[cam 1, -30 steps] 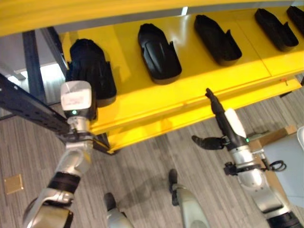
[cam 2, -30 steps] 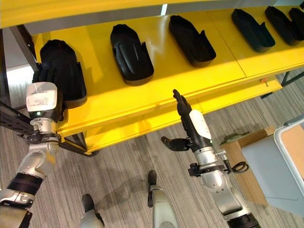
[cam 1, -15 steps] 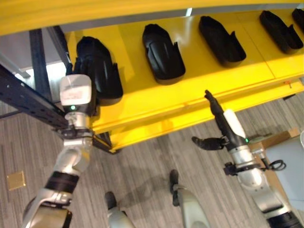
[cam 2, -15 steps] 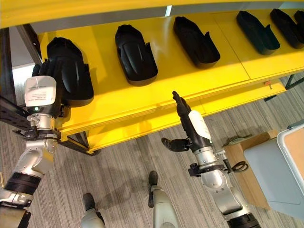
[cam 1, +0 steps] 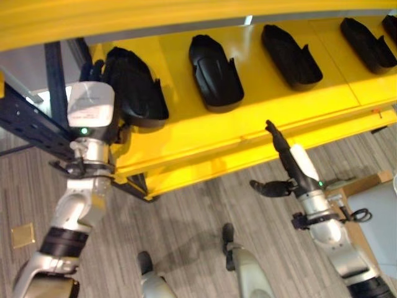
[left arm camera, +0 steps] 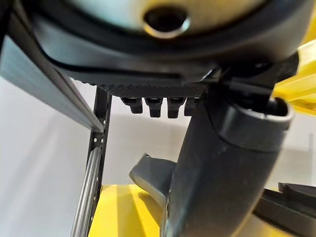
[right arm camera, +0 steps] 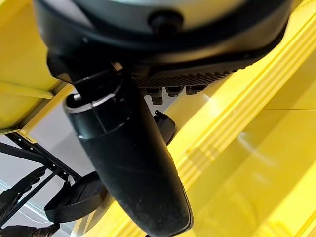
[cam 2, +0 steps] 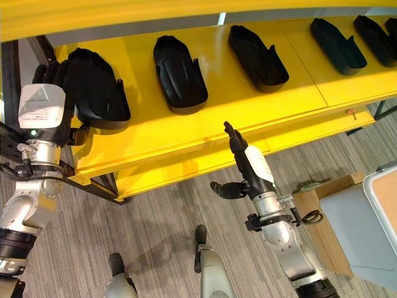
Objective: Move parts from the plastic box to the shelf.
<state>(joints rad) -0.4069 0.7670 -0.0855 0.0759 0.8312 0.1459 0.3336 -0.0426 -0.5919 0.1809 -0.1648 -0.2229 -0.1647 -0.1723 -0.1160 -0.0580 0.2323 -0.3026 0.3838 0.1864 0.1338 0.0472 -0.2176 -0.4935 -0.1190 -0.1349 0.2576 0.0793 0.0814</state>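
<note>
Left hand (cam 2: 53, 73) beside glossy black moulded part (cam 2: 99, 93) on yellow shelf (cam 2: 161, 133)

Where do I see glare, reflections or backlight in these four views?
Left eye view: a white glare streak on the yellow shelf, at its back edge. Right wrist view: pale reflections on the shelf past the right hand. Left wrist view: bright backlight behind the left hand.

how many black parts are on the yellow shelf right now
5. From the robot's left: one part at the left hand, then a second, third, fourth, and a fifth cut off by the view's edge. More may lie beyond.
</note>
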